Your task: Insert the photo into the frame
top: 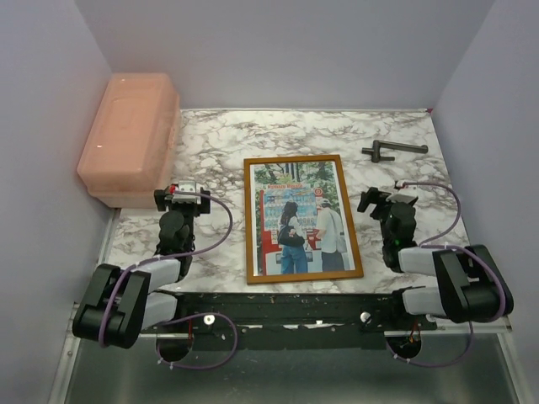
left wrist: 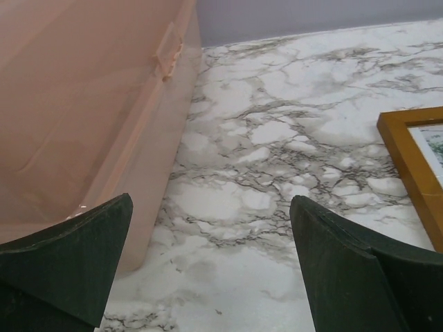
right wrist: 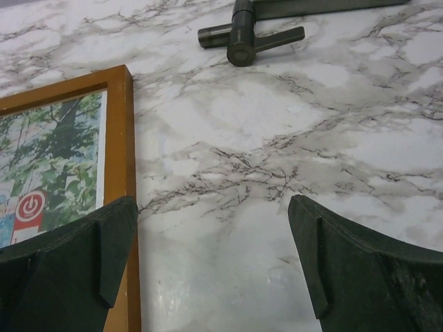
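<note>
Top external, marbled table point(top: 219, 135), lilac walls point(top: 286, 50), photo point(top: 301, 223) inside frame point(top: 290, 158)

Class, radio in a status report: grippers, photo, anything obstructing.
Left gripper and right gripper open, empty. Photo sits inside frame. Dark tool lies apart, nothing blocking.

Left wrist view: the frame point(left wrist: 410, 162) runs off at 3 o'clock — one corner shows. Right wrist view: the dark handled tool point(right wrist: 242, 34) is cropped at 12 o'clock.

Paper photo point(top: 301, 220), smooth wooden frame point(right wrist: 120, 138), glossy marble-look table point(top: 219, 135), translucent plastic box point(top: 130, 135)
</note>
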